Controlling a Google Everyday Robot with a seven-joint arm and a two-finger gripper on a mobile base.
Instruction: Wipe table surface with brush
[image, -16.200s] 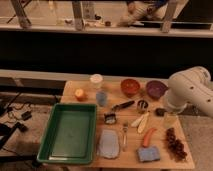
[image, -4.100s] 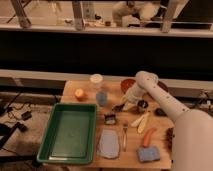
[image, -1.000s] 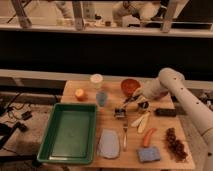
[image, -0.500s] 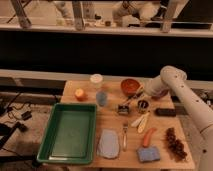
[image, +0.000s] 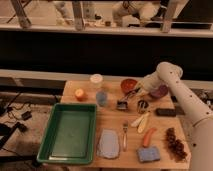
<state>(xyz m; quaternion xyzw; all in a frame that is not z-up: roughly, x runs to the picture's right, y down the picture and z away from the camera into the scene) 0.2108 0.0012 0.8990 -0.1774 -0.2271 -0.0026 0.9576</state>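
Observation:
The table surface (image: 114, 118) is a light-brown wooden top with many items on it. My arm reaches in from the right, and my gripper (image: 139, 90) sits over the back of the table between the red bowl (image: 129, 85) and the purple bowl (image: 159, 92). It is shut on the upper end of the brush's slim dark handle. The brush (image: 127, 99) slants down to the left. Its blocky head (image: 121, 105) rests on or just above the tabletop, next to the blue cup (image: 102, 97).
A green tray (image: 67, 150) fills the left front. Also on the table: an orange fruit (image: 80, 94), white cup (image: 96, 80), small tin (image: 143, 105), black block (image: 165, 112), pale peel (image: 140, 120), carrot (image: 149, 136), fork (image: 125, 136), grey cloth (image: 107, 144), blue sponge (image: 149, 154), brown cluster (image: 175, 144).
Over the last second my gripper has drawn the brush a little toward the back of the table, its head shifting slightly the same way.

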